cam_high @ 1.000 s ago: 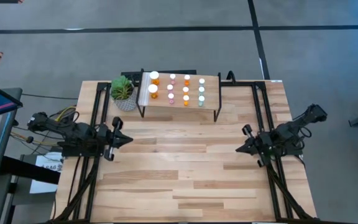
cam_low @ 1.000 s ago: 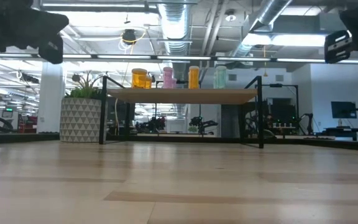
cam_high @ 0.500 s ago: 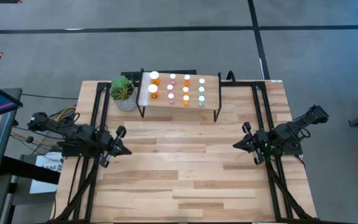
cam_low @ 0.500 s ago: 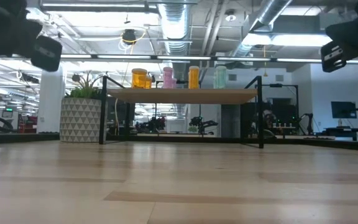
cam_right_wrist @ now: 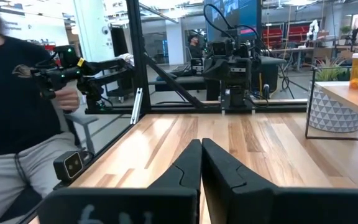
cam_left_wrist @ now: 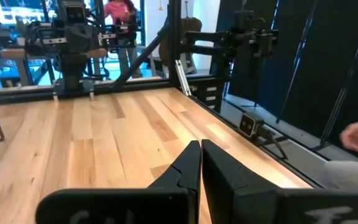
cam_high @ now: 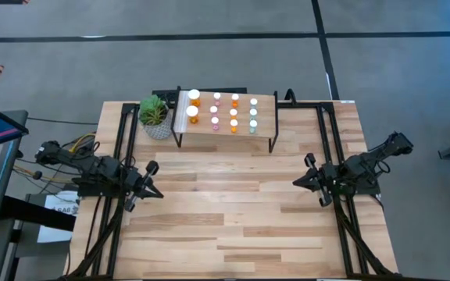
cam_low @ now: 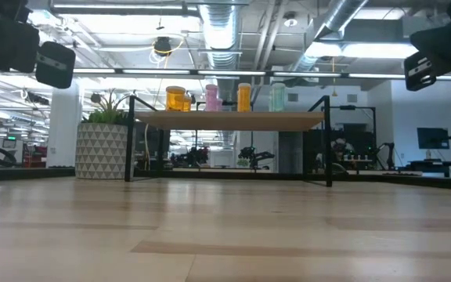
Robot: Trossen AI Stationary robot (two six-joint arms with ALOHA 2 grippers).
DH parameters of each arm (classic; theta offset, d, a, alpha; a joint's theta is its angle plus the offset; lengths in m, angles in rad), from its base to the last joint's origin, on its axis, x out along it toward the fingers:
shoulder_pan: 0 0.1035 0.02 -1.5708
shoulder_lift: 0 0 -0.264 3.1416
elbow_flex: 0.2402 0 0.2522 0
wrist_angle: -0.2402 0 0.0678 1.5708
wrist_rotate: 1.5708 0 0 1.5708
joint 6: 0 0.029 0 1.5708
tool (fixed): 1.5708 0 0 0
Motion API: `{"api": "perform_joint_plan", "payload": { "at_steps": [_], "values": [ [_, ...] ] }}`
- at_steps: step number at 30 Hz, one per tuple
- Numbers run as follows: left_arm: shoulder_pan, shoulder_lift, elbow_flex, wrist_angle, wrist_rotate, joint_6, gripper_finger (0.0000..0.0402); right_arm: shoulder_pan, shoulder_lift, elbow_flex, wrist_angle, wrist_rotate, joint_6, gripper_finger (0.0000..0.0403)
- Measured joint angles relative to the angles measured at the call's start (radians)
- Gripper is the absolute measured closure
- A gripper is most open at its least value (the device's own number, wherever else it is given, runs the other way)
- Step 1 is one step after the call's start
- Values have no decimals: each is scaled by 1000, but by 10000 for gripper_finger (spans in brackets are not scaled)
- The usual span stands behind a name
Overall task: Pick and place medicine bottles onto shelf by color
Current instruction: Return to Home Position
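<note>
The medicine bottles [cam_high: 225, 112], orange, pink and green-teal with white caps, stand upright in rows on the low light-wood shelf [cam_high: 264, 117] at the table's far middle; the low view shows them [cam_low: 224, 97] on the shelf top [cam_low: 233, 120]. My left gripper [cam_high: 158, 193] is shut and empty above the table's left side; its closed fingers show in the left wrist view [cam_left_wrist: 200, 149]. My right gripper [cam_high: 295, 184] is shut and empty above the table's right side, also shown in the right wrist view [cam_right_wrist: 201, 148].
A potted green plant [cam_high: 155, 115] in a patterned white pot [cam_low: 102, 150] stands left of the shelf. Black frame rails [cam_high: 119, 140] run along the table's left and right sides. A seated person [cam_right_wrist: 17, 118] shows beyond the table's edge.
My left gripper has swung toward the table's near edge and drawn back a little toward the left edge. My right gripper has shifted slightly toward the table's middle and then held still. The bottles and shelf have not moved.
</note>
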Motion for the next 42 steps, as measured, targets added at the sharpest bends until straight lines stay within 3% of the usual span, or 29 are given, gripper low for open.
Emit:
{"api": "perform_joint_plan", "payload": {
  "at_steps": [6,15,42],
  "values": [
    [0,0,1,-2,-19,22,401,0,0,0,-1,0,0,370],
    [2,13,2,-9,-245,54,401,0,0,-1,-1,-1,0,370],
    [2,14,2,-9,-243,33,401,0,0,-1,-1,-1,0,370]
  ]
}}
